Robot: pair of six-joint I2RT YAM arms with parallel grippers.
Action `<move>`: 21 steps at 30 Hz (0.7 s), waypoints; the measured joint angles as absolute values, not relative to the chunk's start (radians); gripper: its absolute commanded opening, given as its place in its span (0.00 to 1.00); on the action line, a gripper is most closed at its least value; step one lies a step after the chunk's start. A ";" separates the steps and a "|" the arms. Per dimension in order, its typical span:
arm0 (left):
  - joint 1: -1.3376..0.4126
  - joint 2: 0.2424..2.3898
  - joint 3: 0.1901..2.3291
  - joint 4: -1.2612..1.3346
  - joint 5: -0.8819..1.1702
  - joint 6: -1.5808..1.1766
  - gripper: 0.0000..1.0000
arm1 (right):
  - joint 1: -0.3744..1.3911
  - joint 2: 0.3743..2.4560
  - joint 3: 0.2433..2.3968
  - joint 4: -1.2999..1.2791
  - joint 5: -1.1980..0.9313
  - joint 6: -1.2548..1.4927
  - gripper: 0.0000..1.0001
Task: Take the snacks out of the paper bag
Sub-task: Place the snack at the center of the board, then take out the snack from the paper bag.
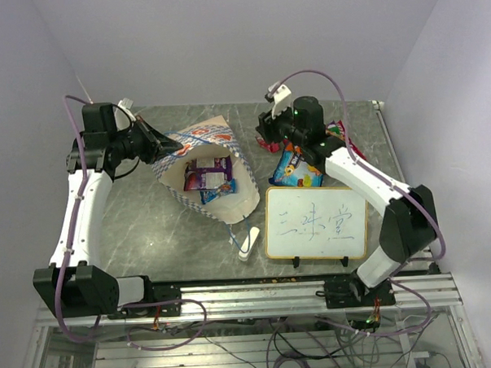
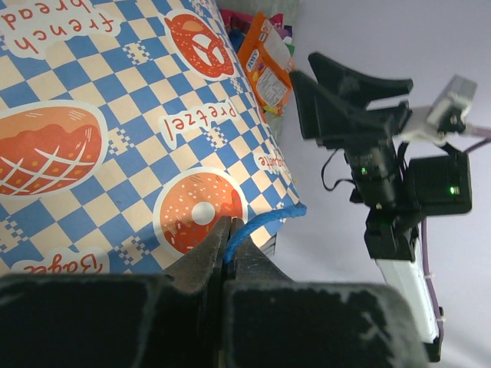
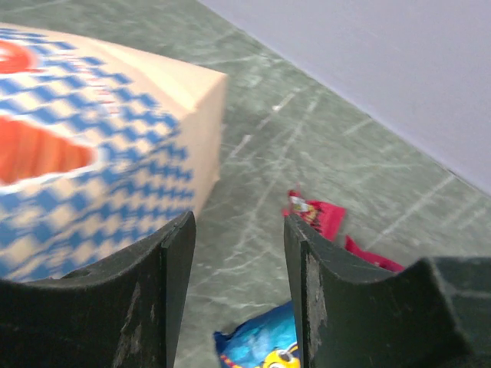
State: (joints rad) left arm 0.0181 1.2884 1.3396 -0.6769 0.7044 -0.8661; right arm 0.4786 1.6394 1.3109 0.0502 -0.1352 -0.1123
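Observation:
The paper bag (image 1: pixel 196 144) lies on its side left of centre, its mouth facing the near right. A purple packet (image 1: pixel 209 165) and a blue packet (image 1: pixel 216 191) show inside the mouth. My left gripper (image 1: pixel 157 144) is shut on the bag's blue cord handle (image 2: pixel 265 222); the jaws (image 2: pixel 228 222) pinch the cord against the checkered side (image 2: pixel 115 130). My right gripper (image 1: pixel 267 139) is open and empty (image 3: pixel 238 226), above the table just right of the bag (image 3: pixel 92 153). A blue packet (image 1: pixel 298 170) (image 3: pixel 261 349) and a red packet (image 3: pixel 318 215) lie on the table by it.
A framed whiteboard (image 1: pixel 316 222) stands at the near right, with a white eraser (image 1: pixel 248 242) to its left. An orange packet (image 2: pixel 265 65) shows past the bag in the left wrist view. Walls close the back and both sides.

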 measured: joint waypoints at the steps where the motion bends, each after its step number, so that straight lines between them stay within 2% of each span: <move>1: 0.018 1.283 1.334 -0.669 0.704 -0.871 0.07 | 0.495 1.616 1.302 0.043 -0.148 -0.114 0.50; 12: 0.018 1.266 1.312 -0.649 0.692 -0.884 0.07 | 0.692 1.332 1.166 0.045 -0.343 -0.213 0.52; 21: 0.018 1.262 1.312 -0.653 0.692 -0.879 0.07 | 0.927 1.352 1.172 -0.045 -0.448 -0.468 0.52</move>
State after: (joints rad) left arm 0.0181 1.2621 1.3117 -0.6525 0.6918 -0.8791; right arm 0.9272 1.3518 1.1717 -0.0448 -0.4477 -0.4683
